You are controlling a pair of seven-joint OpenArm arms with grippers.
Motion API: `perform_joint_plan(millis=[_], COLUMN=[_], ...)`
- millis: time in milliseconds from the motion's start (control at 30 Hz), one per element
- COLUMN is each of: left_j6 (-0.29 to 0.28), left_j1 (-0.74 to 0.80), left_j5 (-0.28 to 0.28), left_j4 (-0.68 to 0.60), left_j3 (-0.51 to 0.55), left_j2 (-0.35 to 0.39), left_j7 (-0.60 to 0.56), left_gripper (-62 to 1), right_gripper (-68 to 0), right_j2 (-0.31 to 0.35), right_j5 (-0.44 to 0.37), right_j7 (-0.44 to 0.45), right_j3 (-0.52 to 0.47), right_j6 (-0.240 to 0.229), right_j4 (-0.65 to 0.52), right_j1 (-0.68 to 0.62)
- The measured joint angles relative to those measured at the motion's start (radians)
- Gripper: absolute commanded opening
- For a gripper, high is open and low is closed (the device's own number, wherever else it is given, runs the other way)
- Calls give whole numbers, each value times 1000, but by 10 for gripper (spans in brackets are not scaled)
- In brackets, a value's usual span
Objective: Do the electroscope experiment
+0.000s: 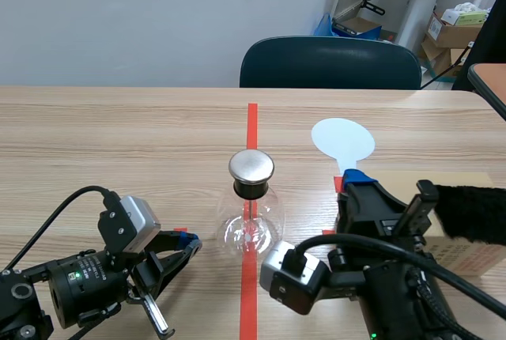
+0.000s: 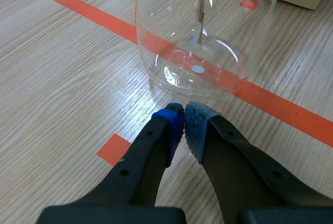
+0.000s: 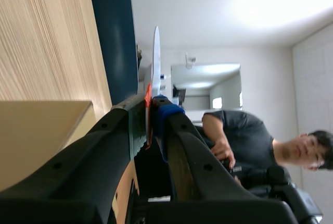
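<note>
The electroscope, a clear glass flask (image 1: 249,229) with a round metal cap (image 1: 251,168), stands on the red tape line at the table's middle. My left gripper (image 1: 188,243) lies low on the table just left of the flask and is shut on nothing. In the left wrist view its fingertips (image 2: 184,119) meet right in front of the flask (image 2: 205,36), with a thin metal rod (image 2: 202,0) inside. My right gripper (image 1: 356,178) is shut on the red handle of a pale blue round paddle (image 1: 342,141), held flat to the right of the flask. The right wrist view shows the paddle (image 3: 156,57) edge-on between the fingers.
A cardboard box (image 1: 455,249) sits at the right, with a black fuzzy cloth (image 1: 474,209) on it. A dark chair (image 1: 330,63) stands behind the table's far edge. In the right wrist view a person (image 3: 250,140) is seen in the background.
</note>
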State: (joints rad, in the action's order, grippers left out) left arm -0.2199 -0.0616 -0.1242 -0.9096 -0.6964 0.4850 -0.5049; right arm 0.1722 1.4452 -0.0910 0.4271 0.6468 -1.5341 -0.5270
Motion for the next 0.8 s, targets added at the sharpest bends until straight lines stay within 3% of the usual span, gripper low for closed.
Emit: perform_joint_plan(millis=[400,800], left_j6=[0,0], left_j1=[0,0], left_j5=[0,0], left_j4=[0,0], left_j3=[0,0], left_j2=[0,0], left_j7=[0,0], left_gripper=[-554,-554], right_gripper=[-658,-658], right_j2=[0,0], right_j5=[5,6], right_j7=[239,353], right_j3=[0,0], right_j6=[0,0], right_j4=[0,0], right_j1=[0,0])
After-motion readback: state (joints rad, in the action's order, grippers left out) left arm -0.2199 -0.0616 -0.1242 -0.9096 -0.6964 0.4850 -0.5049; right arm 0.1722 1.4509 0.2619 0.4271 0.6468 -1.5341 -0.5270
